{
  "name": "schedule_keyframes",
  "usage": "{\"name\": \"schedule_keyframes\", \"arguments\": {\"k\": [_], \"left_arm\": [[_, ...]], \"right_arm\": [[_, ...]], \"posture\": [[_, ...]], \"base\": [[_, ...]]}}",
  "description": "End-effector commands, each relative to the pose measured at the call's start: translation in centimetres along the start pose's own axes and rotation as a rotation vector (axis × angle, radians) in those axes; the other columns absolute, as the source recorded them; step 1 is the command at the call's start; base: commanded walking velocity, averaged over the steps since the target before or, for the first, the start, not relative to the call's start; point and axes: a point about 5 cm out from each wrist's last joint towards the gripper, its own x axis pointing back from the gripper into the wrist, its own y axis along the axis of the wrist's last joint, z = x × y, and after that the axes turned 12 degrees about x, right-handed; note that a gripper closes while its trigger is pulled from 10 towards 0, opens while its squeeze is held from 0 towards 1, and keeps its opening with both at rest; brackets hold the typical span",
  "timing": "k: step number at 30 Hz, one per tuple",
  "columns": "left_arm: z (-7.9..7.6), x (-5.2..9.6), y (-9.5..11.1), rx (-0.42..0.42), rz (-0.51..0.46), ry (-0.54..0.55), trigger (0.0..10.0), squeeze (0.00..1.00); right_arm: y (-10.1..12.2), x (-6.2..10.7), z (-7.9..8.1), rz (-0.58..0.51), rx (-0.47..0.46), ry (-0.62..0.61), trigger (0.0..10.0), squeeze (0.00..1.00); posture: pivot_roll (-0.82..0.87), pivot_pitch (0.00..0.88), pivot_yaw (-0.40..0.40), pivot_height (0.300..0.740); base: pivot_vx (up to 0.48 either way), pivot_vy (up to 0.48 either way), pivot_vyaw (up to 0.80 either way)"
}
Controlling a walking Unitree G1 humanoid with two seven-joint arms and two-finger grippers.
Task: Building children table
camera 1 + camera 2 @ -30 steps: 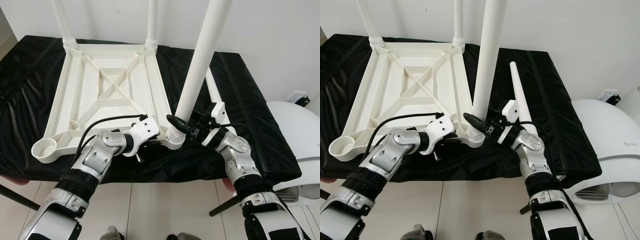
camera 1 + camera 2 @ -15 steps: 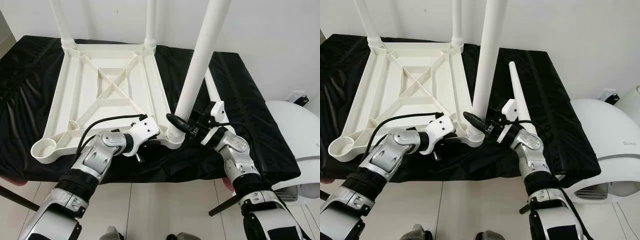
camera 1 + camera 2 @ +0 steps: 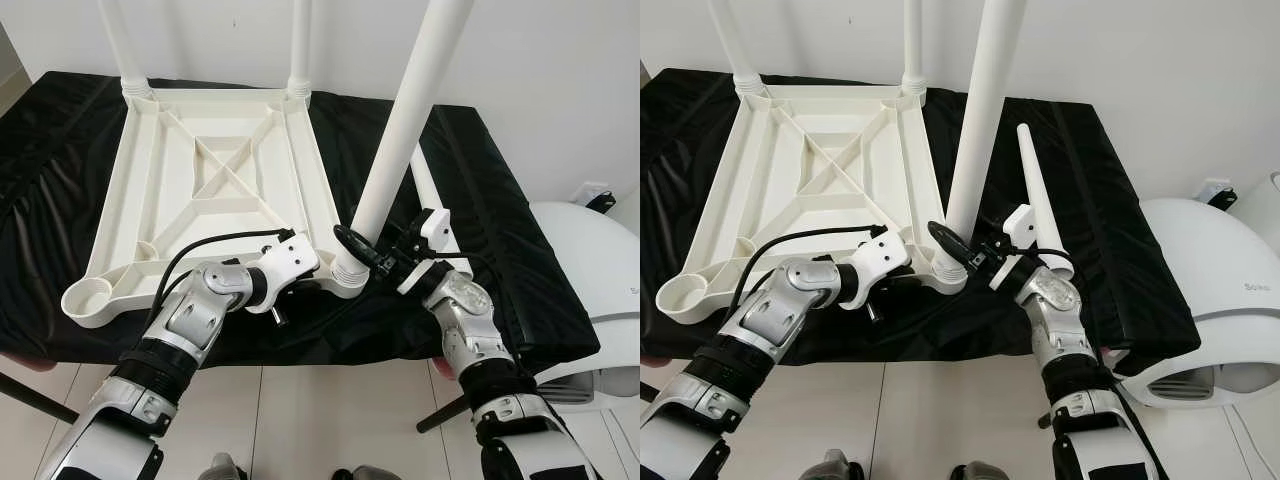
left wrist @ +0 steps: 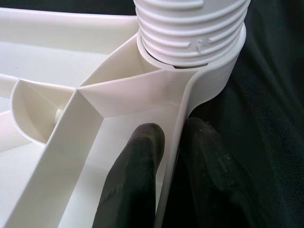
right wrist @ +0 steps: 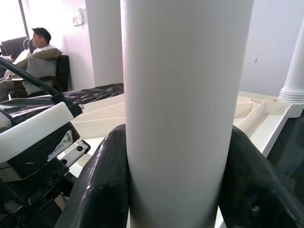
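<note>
Clamping the white leg, right gripper; left gripper pinches upturned ribbed tabletop rim.

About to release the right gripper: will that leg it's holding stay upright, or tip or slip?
The leg is tall, narrow and visibly leaning, so it may tip if its ribbed end isn't fully seated in the corner socket. Its smooth white surface looks slippery under the right gripper. Probably light, hollow plastic. The left gripper pinches the tabletop rim.

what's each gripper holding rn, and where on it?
Left gripper pinches the white plastic upturned tabletop by its rim wall beside the near corner socket. Right gripper clamps the white round table leg low on its shaft, just above that socket.
</note>
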Motion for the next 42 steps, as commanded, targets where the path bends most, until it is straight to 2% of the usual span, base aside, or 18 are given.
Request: {"name": "schedule_keyframes", "arguments": {"k": [1,9,31,42], "left_arm": [[-0.3,0.0,1.1,-0.033,-0.038,-0.026,10.0,0.0],[-0.2,0.0,1.2,-0.034,-0.04,-0.025,10.0,0.0],[-0.2,0.1,1.2,-0.034,-0.044,-0.027,10.0,0.0],[-0.3,0.0,1.3,-0.037,-0.044,-0.032,10.0,0.0]], "right_arm": [[-4.3,3.3,1.5,0.252,-0.106,-0.047,10.0,0.0],[-4.1,3.4,1.7,0.247,-0.089,-0.076,10.0,0.0],[-3.1,3.0,2.1,0.257,-0.014,-0.266,10.0,0.0],[-2.8,2.8,2.8,0.266,0.018,-0.351,10.0,0.0]], "posture": [[0.03,0.057,-0.047,0.74],[0.02,0.062,-0.047,0.74],[0.02,0.069,-0.048,0.74],[0.02,0.069,-0.047,0.74]], "base": [[0.0,0.0,0.0],[0.0,0.0,0.0],[0.0,0.0,0.0],[0.0,0.0,0.0]]}}
